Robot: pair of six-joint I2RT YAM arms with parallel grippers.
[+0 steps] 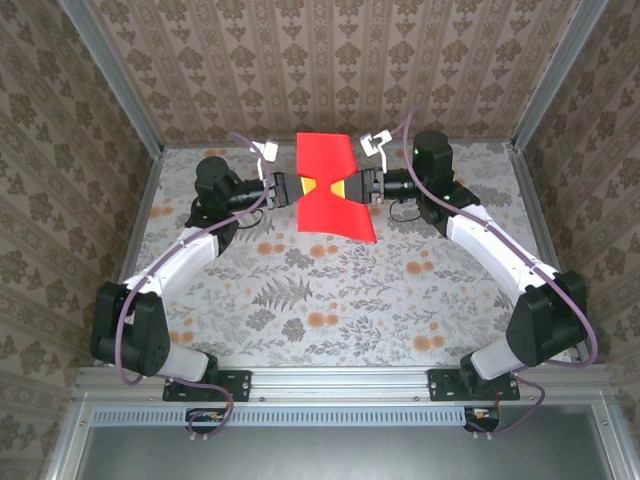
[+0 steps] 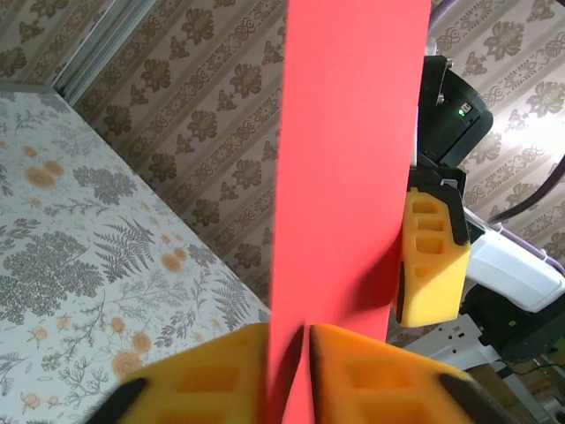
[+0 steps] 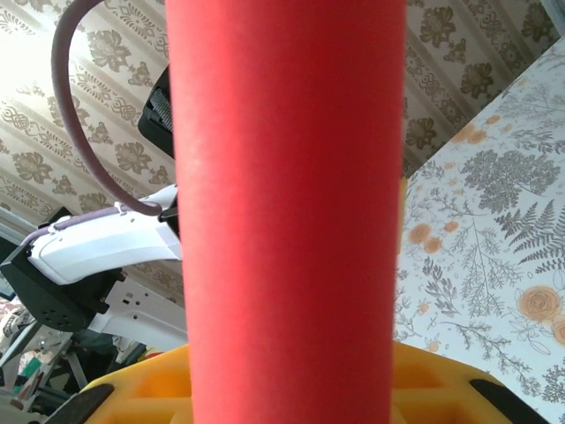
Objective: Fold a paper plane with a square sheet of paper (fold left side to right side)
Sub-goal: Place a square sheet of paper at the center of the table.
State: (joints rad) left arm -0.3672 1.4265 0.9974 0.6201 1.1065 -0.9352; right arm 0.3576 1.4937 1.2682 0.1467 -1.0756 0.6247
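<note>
Both the left fingers (image 1: 287, 188) and right fingers (image 1: 344, 188) pinch the square sheet of paper (image 1: 330, 215) at its waist, holding it above the desk (image 1: 400, 290), likely to carry its left side rightward; left wrist: its edge sits clamped between the pads; right wrist: it hides the finger gap.

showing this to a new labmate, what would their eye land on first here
The bright red sheet of thin paper, held up above the far middle of the flower-patterned table and pinched in at its waist like a bow tie. The left gripper nips it from the left side and the right gripper from the right, their yellow fingers closed on the red.
</note>
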